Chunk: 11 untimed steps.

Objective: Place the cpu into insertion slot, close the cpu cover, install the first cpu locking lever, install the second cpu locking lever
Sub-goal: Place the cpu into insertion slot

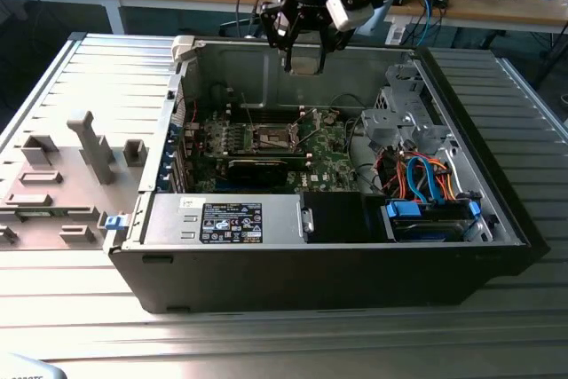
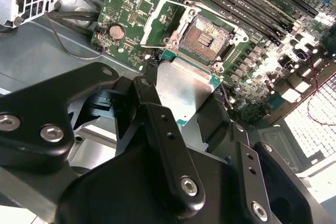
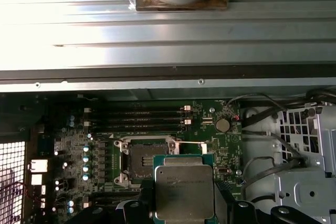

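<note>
Gripper (image 2: 181, 96) clamps cpu (image 2: 186, 87) above empty insertion slot (image 2: 207, 38) inside open computer case (image 1: 355, 277).

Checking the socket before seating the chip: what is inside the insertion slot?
Inside the insertion slot only its dark contact bed shows, no chip. In the first wrist view the held cpu covers one corner of it.

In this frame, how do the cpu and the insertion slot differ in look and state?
The cpu has a plain silvery top; the insertion slot shows a dark centre inside a metal rim. The cpu is held in the jaws, clear of the socket; the insertion slot sits fixed on the green board, empty. Both are square.
</note>
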### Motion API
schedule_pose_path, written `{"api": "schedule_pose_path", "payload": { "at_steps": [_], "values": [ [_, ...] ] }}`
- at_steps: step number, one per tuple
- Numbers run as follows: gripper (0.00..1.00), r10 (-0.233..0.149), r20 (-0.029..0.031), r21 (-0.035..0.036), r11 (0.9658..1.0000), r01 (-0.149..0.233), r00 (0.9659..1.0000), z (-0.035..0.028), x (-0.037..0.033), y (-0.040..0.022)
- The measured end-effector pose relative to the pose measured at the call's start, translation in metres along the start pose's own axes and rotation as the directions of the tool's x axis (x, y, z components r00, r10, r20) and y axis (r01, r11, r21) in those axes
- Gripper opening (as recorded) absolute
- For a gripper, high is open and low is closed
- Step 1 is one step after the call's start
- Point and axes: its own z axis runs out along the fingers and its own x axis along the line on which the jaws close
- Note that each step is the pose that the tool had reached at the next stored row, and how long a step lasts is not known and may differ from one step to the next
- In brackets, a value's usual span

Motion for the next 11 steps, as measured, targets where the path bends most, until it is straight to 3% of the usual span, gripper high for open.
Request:
{"api": "schedule_pose_path", "payload": {
  "at_steps": [11],
  "values": [
    [0.54, 0.000, 0.0000, 0.0001, 1.0000, 0.000, 1.0000, 0.0027, 0.0000, -0.0003]
  ]
}}
